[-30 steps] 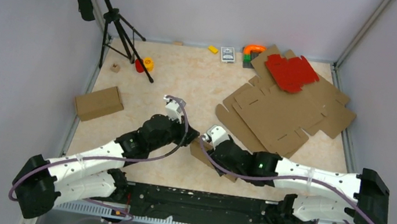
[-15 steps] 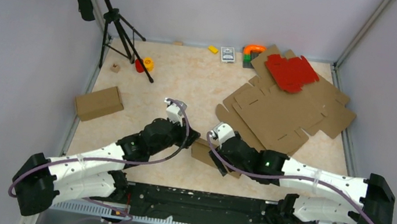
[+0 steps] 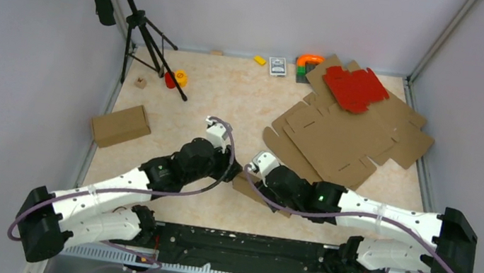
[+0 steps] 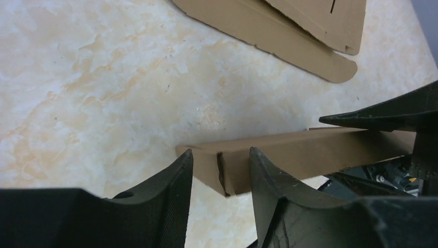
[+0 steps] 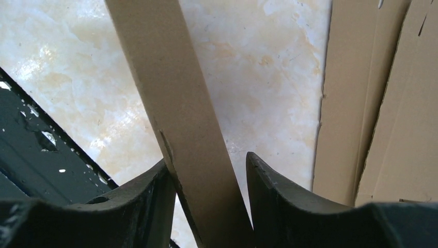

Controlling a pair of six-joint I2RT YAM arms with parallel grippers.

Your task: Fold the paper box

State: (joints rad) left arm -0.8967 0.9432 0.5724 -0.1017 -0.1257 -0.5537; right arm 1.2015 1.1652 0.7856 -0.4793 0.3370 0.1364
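- The paper box point(image 4: 310, 150), folded into a long narrow shape, is near the front edge of the bench point(image 3: 230, 99), between the two arms.
- The left gripper point(image 4: 221, 151) is sitting at one end of the box. Its fingers point(image 4: 175, 186) are standing apart with that end showing in the gap, and the box is running on past one finger, unclamped.
- The right gripper point(image 5: 206, 159) is closing on the box across its width, with the fingers point(image 5: 150, 191) not yet pressing on both sides.
- Flat brown cardboard sheets point(image 3: 339, 139) are lying at the far right, carrying a red sheet point(image 3: 354, 88).
- A closed brown carton point(image 3: 120, 125) is sitting well apart at the left.
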